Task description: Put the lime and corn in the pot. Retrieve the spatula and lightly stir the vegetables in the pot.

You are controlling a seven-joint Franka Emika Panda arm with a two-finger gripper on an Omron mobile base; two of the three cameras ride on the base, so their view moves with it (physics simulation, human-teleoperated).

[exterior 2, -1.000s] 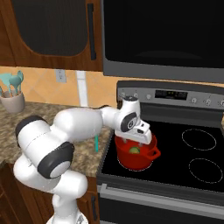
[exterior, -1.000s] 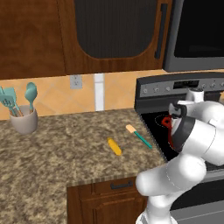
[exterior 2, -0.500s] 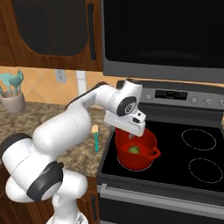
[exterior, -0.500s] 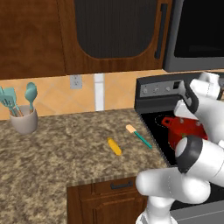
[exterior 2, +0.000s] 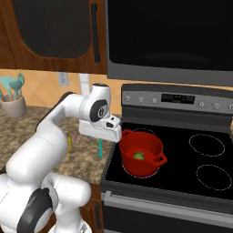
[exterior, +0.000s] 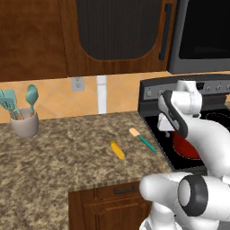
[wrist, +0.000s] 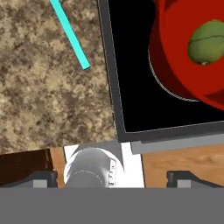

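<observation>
The red pot (exterior 2: pixel 142 158) stands on the stove's front left burner, and the lime (exterior 2: pixel 138 156) lies inside it. In the hand view the lime (wrist: pixel 205 41) rests in the pot (wrist: pixel 173 57) at the upper right. The corn (exterior: pixel 117 150) lies on the granite counter, with the spatula (exterior: pixel 143 139) just right of it, cream blade pointing to the back. My gripper (exterior 2: pixel 103 133) hangs open and empty above the seam between counter and stove, left of the pot. Its fingertips (wrist: pixel 41 178) stand wide apart, and the spatula's teal handle (wrist: pixel 70 35) shows ahead.
A beige cup (exterior: pixel 24 124) of teal utensils stands at the counter's back left. The black stove top (exterior 2: pixel 200 159) stretches right of the pot, its control panel (exterior 2: pixel 182 98) behind. Dark cabinets and a microwave hang overhead. My arm hides part of the pot (exterior: pixel 185 146) in the left base view.
My open gripper has risen off the pot and swung left to the counter's edge. The lime stays in the pot. Corn and spatula have not moved.
</observation>
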